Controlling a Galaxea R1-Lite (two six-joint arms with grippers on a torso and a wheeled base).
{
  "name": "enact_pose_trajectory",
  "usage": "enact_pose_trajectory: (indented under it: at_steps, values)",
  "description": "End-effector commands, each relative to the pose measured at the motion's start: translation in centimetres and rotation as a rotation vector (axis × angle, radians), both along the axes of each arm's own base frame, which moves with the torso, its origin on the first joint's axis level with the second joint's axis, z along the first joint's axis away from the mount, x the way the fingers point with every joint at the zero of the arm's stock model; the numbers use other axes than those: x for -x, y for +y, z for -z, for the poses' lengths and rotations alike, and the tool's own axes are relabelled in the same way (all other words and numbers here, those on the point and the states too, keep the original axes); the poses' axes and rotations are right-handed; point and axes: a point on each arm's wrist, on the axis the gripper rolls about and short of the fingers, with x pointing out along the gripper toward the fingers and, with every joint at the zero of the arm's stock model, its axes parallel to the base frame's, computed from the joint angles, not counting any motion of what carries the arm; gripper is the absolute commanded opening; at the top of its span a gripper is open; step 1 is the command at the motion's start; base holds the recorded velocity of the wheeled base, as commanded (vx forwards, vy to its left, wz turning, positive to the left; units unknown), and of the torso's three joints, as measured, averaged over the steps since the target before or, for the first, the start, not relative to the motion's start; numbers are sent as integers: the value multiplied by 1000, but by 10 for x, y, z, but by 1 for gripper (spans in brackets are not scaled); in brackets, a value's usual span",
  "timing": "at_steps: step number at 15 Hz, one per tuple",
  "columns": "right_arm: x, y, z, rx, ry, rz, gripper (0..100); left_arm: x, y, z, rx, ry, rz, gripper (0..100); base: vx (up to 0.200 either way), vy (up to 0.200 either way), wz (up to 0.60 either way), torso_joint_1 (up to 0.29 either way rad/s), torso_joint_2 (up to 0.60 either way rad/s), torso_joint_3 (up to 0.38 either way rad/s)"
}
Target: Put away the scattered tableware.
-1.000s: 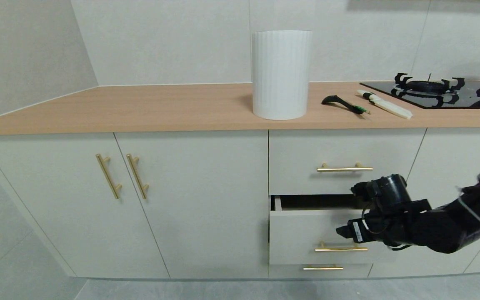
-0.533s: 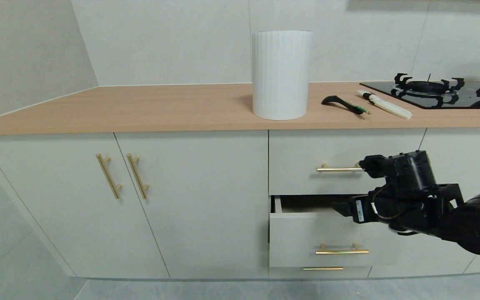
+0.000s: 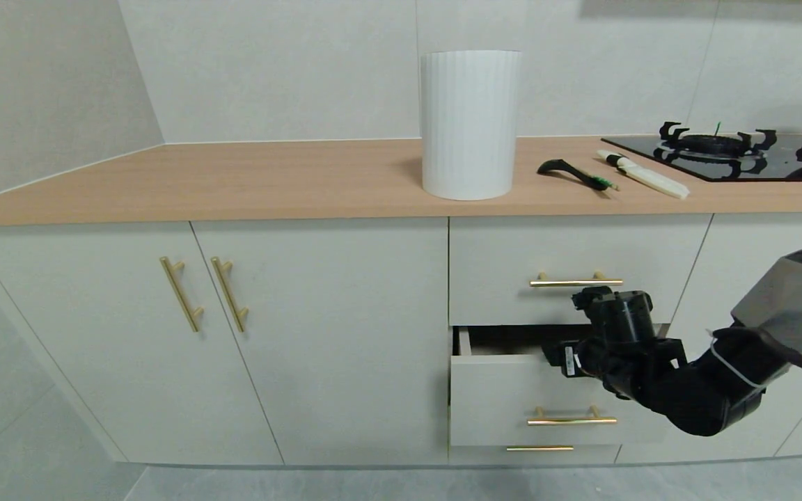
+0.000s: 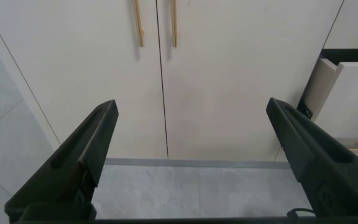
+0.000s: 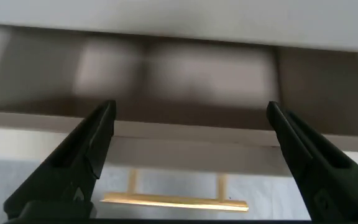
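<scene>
Now my right claw point(image 5: 189, 109) is spread wide, empty, at the top lip of the part-open drawer point(image 3: 512, 390). Spoon point(image 3: 571, 172) and knife point(image 3: 641, 174) lie on the counter point(image 3: 269, 181) above the drawer. Best to hook the lip squarely and pull straight out

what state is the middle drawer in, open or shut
Partly open: the middle drawer juts out from the cabinet, dark gap above it.

Canister point(image 3: 469, 125) stood on desk point(image 3: 269, 181), spoon point(image 3: 574, 174) lay near its right, knife point(image 3: 641, 174) just right of spoon, hob point(image 3: 756, 163) behind knife at desk's far right, drawer point(image 3: 505, 396) sat part-open below top drawer point(image 3: 512, 268), right claw point(image 5: 188, 121) before its gap, cabinet doors point(image 3: 303, 334) left of both.
</scene>
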Motion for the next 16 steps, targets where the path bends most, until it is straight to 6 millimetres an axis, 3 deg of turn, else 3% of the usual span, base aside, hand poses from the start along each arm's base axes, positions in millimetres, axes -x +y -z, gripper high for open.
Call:
enact_pose_trajectory:
  at_steps: [1,5,16]
  values:
    - [-3,0,14,15,35,3,100,0,0,0,0,0,-1,100,0,0,0,0,0,0]
    - [1,-2,14,30,72,-2,100,0,0,0,0,1,-1,100,0,0,0,0,0,0]
    - [31,-11,-26,67,226,-39,100,0,0,0,0,1,-1,100,0,0,0,0,0,0]
